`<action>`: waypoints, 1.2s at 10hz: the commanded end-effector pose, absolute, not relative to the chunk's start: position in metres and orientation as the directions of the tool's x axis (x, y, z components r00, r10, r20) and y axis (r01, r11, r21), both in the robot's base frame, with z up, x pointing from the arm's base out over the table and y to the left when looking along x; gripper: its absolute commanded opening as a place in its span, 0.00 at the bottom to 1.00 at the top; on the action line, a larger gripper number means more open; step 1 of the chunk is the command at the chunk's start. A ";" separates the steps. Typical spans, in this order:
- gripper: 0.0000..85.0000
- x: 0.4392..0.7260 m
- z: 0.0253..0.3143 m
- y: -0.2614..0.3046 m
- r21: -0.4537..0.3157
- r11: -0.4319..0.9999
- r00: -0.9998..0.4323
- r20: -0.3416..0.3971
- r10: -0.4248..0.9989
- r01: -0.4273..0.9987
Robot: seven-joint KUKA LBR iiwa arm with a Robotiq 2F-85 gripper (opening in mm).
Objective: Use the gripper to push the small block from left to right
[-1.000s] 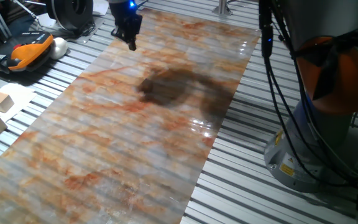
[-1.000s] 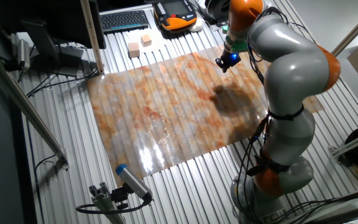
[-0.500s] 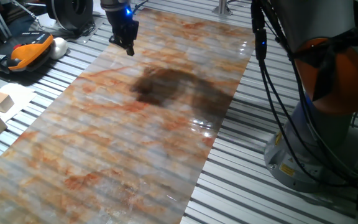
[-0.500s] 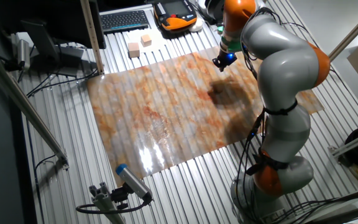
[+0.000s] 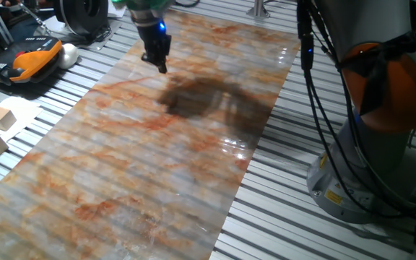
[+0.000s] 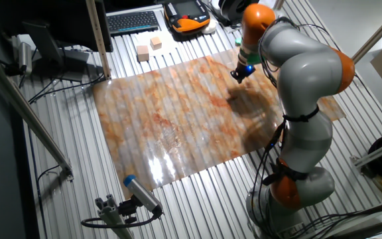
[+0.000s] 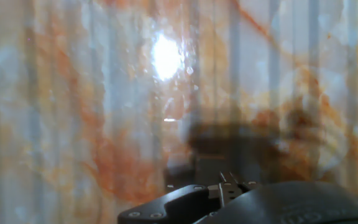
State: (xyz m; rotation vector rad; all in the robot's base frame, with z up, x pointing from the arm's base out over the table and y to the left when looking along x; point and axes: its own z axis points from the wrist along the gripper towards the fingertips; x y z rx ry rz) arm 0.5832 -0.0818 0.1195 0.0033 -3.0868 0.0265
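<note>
The small block shows in none of your views, so which way it lies from the end effector (image 5: 161,65) cannot be told; it may be hidden under the fingers. The end effector, clenched with nothing visible in it, hangs close over the marbled tabletop (image 5: 157,166) toward 12 o'clock. Two larger wooden blocks (image 5: 1,117) sit close together at 9 o'clock.

Two fixed views from neighbouring sides of the mat (image 6: 178,126); close, downward hand camera.
</note>
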 end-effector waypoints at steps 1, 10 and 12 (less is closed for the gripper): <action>0.00 0.579 0.114 -0.086 -0.011 1.000 -0.999 0.050 0.004 0.003; 0.00 0.564 0.097 -0.114 -0.034 0.999 -0.999 0.046 0.029 0.027; 0.00 0.560 0.096 -0.132 -0.005 1.000 -0.999 0.049 0.019 0.019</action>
